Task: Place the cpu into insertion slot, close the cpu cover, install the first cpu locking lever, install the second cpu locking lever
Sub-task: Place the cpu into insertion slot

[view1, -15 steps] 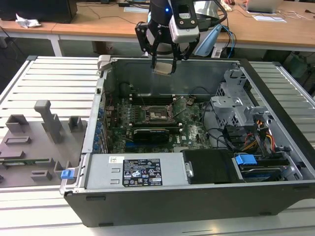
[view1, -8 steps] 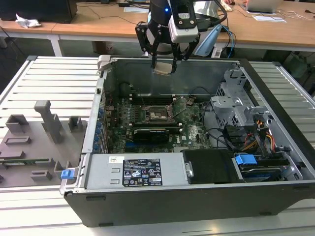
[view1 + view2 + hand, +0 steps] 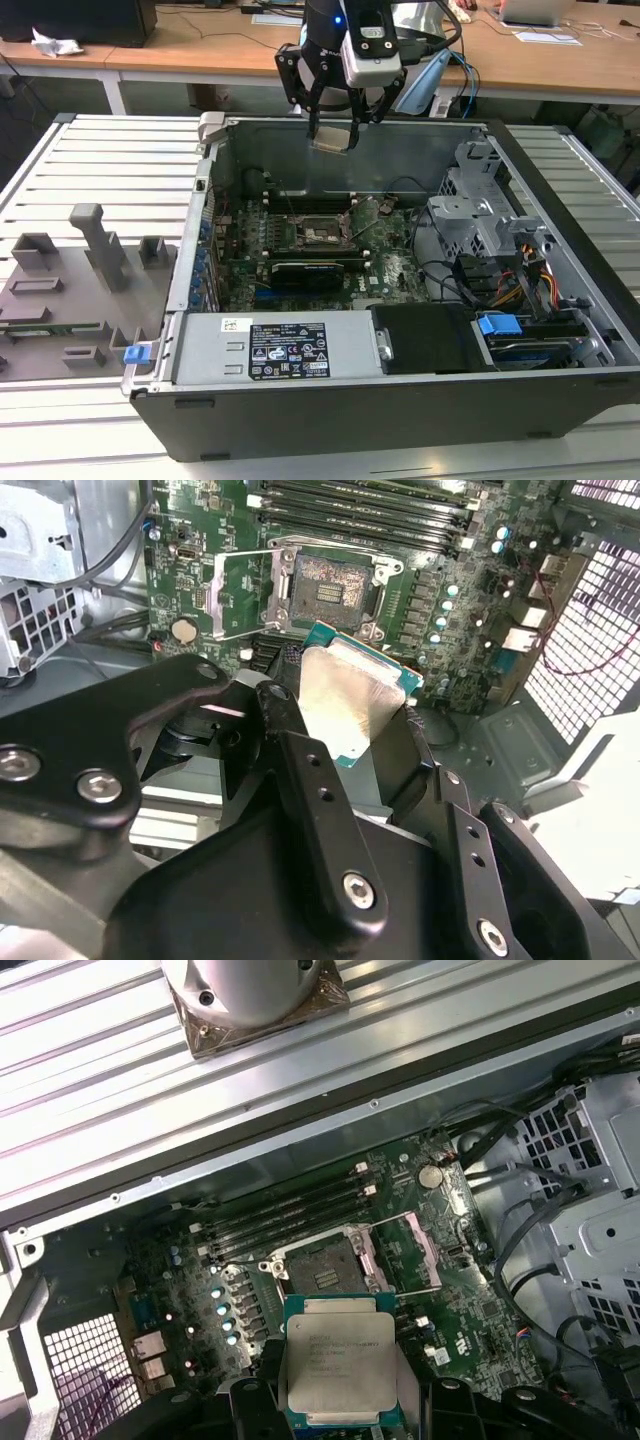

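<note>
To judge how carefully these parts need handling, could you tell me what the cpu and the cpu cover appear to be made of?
The cpu: a dull silver-grey metal face with a soft sheen, on a thin green board edge, probably laminate. The cpu cover: thin bright sheet metal, likely steel, judging by its glints; it stands open beside the insertion slot.

Black linked claw [image 3: 345,715], silver screw heads [image 3: 100,785]; grey-white wrist housing [image 3: 372,50], blue light [image 3: 339,18].
</note>
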Motion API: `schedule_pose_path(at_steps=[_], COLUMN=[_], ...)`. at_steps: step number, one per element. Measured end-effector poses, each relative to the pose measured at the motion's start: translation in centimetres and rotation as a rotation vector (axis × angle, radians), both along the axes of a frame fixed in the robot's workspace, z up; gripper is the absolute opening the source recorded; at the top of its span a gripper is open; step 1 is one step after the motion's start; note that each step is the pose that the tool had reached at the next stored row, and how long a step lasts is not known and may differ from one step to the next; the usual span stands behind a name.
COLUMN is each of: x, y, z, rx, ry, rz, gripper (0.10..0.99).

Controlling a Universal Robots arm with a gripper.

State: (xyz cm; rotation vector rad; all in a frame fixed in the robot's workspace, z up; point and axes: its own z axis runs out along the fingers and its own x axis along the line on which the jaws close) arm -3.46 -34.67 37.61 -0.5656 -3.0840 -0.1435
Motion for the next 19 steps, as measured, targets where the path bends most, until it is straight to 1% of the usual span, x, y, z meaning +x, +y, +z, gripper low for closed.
schedule_pose_path(at_steps=[13, 19], x=[0.00, -0.04], y=[0.00, 0.00], z=[0.00, -0.01], rx=[0.000, 0.000], ry=[0.0000, 0.0000], rz=[-0.030, -0.054], gripper=[0.525, 0.525])
